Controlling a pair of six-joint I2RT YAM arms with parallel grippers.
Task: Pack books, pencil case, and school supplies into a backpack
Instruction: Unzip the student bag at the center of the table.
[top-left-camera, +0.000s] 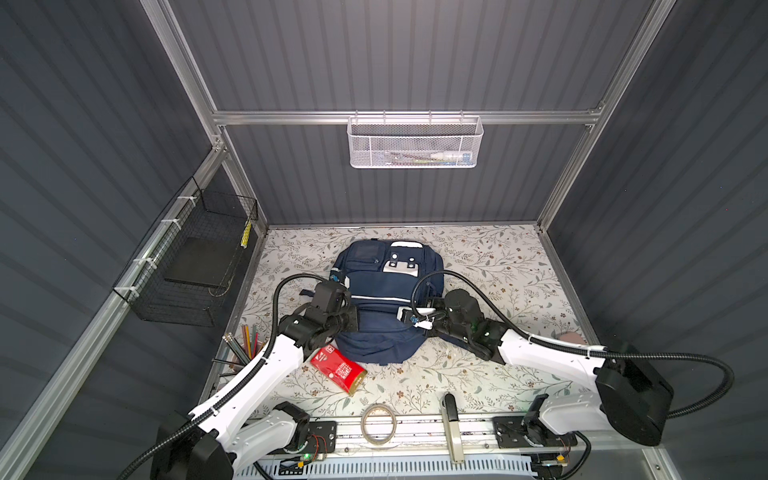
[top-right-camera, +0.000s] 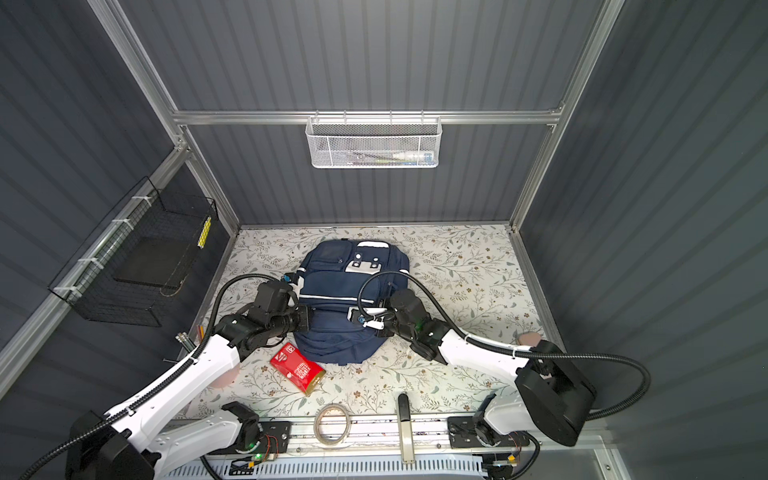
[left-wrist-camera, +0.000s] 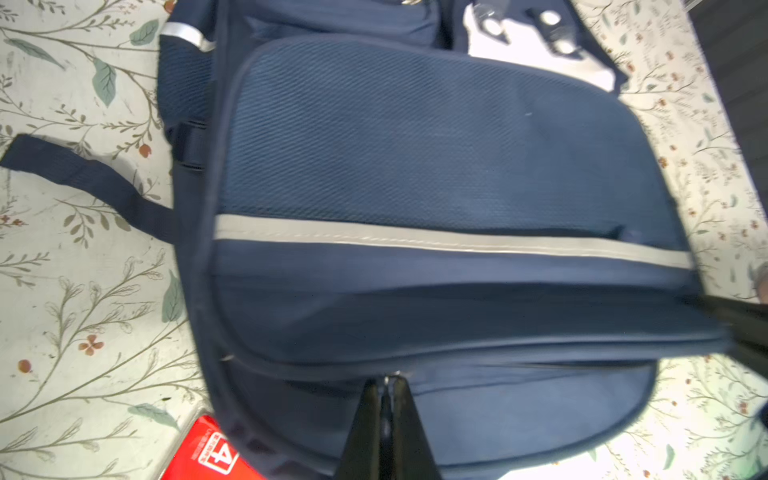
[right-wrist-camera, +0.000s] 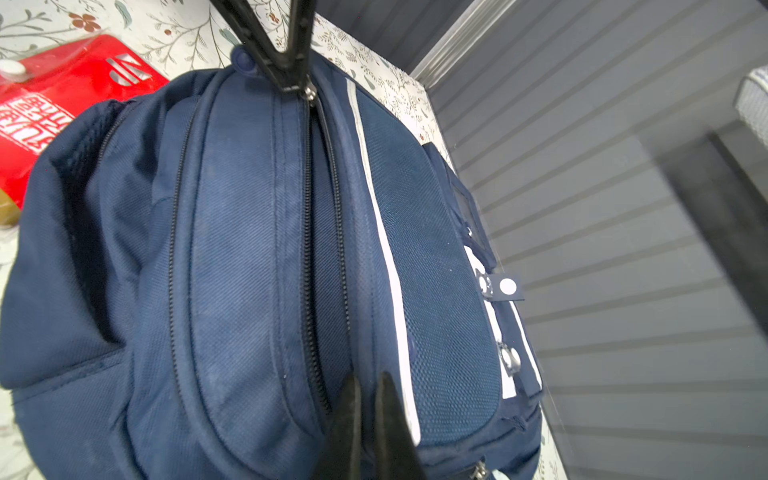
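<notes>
Mid-surface, toward the back wall: backpack (top-left-camera: 376, 291) lying front-up. Red pack (top-left-camera: 338, 370) just beside its near left corner, not yet in. Books, pencil case and calculator nowhere in view; likely inside already, cannot confirm.

Left end effector (left-wrist-camera: 384, 395) closed on the zip pull (right-wrist-camera: 308, 92) at the bag's left flank. Right end effector (right-wrist-camera: 368, 395) closed at the opposite flank, tips on the fabric beside the same zip (right-wrist-camera: 324, 249). It reads as a pinch on the bag, but the fold itself is hidden. Teeth stand parted between the two.

Step in hand, my reading: running this zip while the right holds the bag taut. Which way it is meant to travel, cannot tell. To do it well:
- Keep the right pinch firm and low so the track stays stretched and straight.
- Draw the pull along the curve of the track, not up off it, or the slider may bind at the bend.
- Watch for loose lining near the teeth.

Room: wide bare surface (top-left-camera: 498, 270) to the right of the bag, only a narrow strip behind it. Left side is tighter, with the pencil cup (top-left-camera: 245, 345) close by the left forearm and the red pack near that wrist. Tape roll (top-left-camera: 378, 424) at the front rail, well apart. Strap (left-wrist-camera: 83, 178) trails off the left side, clear of the zip.
</notes>
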